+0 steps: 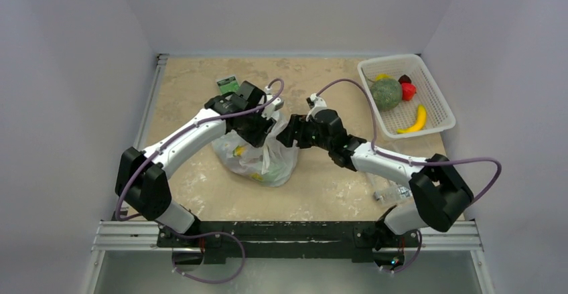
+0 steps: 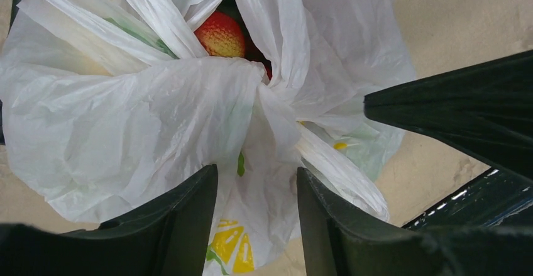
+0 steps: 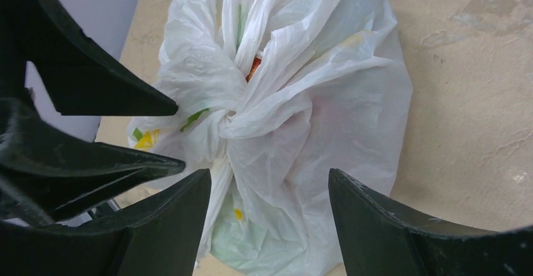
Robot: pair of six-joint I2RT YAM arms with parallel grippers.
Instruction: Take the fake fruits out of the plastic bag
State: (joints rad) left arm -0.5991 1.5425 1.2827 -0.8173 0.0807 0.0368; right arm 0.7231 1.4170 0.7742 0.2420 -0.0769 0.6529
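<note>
The white plastic bag (image 1: 264, 163) sits bunched in the middle of the counter (image 1: 328, 190). The left jaws stand half-narrowed on either side of a fold of its plastic; whether they pinch it I cannot tell. The right jaws stand wide astride the bag's twisted neck, not closed on it. A red fruit (image 2: 220, 35) shows through the bag's mouth. In the far right corner a white basket (image 1: 437, 96) holds a banana (image 1: 415, 121) and a green round fruit (image 1: 386, 94).
</note>
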